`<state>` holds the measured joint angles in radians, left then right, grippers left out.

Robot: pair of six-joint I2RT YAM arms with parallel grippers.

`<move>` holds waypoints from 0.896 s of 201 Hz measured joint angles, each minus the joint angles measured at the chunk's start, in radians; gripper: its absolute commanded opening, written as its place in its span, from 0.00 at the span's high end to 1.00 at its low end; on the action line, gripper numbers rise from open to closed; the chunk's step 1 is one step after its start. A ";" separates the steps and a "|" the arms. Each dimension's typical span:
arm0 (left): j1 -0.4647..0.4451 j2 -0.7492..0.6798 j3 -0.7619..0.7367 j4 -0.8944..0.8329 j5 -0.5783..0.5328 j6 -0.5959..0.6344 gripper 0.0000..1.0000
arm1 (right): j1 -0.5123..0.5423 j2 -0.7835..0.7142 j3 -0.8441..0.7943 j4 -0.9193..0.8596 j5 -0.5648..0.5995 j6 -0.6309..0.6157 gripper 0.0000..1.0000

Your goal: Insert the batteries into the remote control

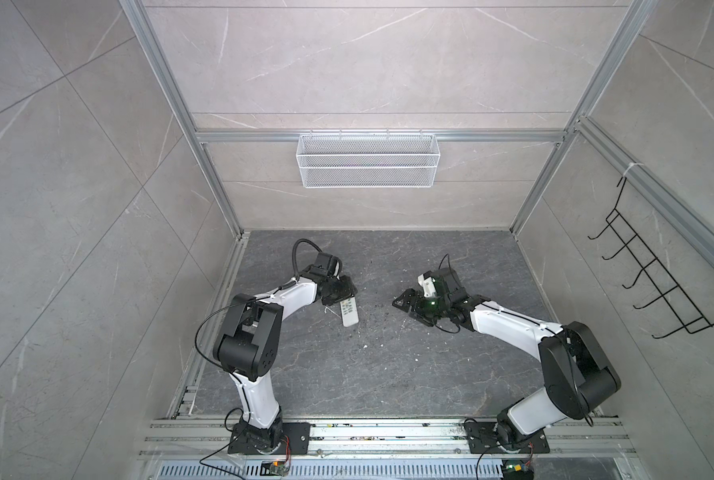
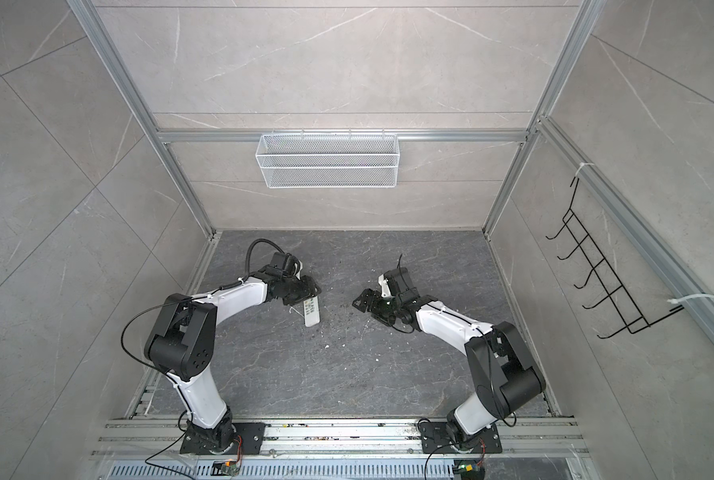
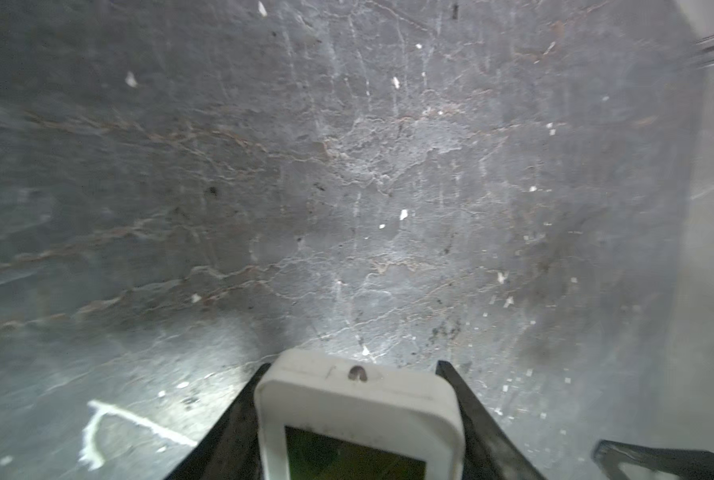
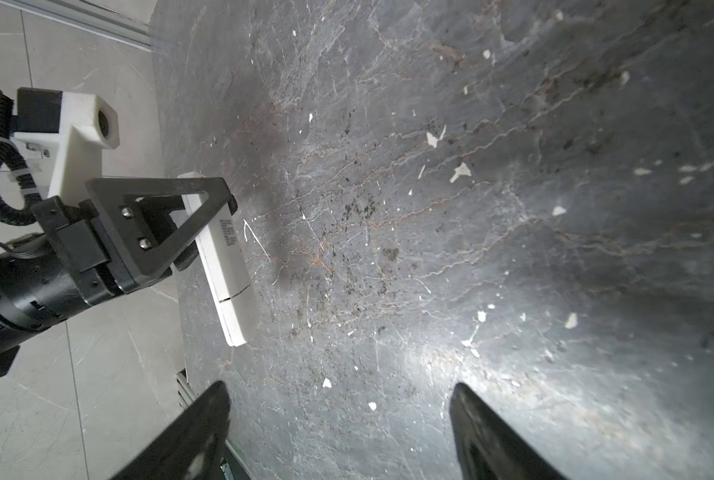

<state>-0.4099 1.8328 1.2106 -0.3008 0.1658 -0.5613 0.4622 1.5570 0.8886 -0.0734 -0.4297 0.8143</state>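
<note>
My left gripper point(image 1: 341, 293) point(image 2: 305, 291) point(image 3: 353, 366) is shut on the remote control point(image 1: 349, 314) point(image 2: 311, 313) point(image 3: 357, 409), a white handset. It grips the end with the greenish display, one black finger on each long side. The remote is tilted, and its button end points down toward the dark table. In the right wrist view the remote control point(image 4: 230, 266) shows its back, with a printed label and a seam across it. My right gripper point(image 1: 403, 302) point(image 2: 360, 304) point(image 4: 339, 388) hovers to the right of the remote, open and empty. The batteries are out of view.
A thin white bent wire point(image 3: 98, 432) and several white specks lie on the dark stone table point(image 1: 388, 365). A white mesh basket point(image 1: 368, 160) hangs on the back wall. A black hook rack point(image 1: 654, 282) hangs on the right wall. An aluminium rail point(image 1: 388, 436) runs along the front.
</note>
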 measured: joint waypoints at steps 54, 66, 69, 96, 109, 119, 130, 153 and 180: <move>-0.071 0.098 0.093 -0.172 -0.253 0.050 0.67 | -0.003 -0.022 -0.066 0.009 0.001 0.000 0.17; -0.079 0.121 0.104 -0.196 -0.287 0.050 0.67 | -0.004 -0.026 -0.085 0.010 0.001 0.000 0.17; -0.080 0.125 0.104 -0.198 -0.294 0.050 0.67 | -0.005 -0.028 -0.089 0.009 0.000 0.000 0.17; -0.085 0.139 0.113 -0.223 -0.330 0.049 0.44 | -0.007 -0.053 -0.111 0.008 0.006 0.000 0.14; -0.087 0.146 0.120 -0.235 -0.340 0.051 0.01 | -0.008 -0.073 -0.111 0.000 0.019 0.000 0.14; -0.090 0.151 0.127 -0.239 -0.344 0.047 0.00 | -0.008 -0.095 -0.110 -0.016 0.032 -0.005 0.07; -0.090 0.151 0.129 -0.240 -0.344 0.042 0.00 | -0.009 -0.122 -0.104 -0.048 0.053 -0.023 0.01; -0.090 0.145 0.129 -0.256 -0.342 0.042 0.00 | -0.010 -0.183 -0.055 -0.146 0.116 -0.068 0.01; -0.081 0.087 0.158 -0.330 -0.343 0.070 0.00 | -0.010 -0.262 0.051 -0.278 0.304 -0.137 0.01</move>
<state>-0.4908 1.9198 1.3682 -0.6312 -0.1772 -0.4911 0.4519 1.2949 0.9398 -0.3511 -0.1253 0.6769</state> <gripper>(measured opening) 0.998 0.986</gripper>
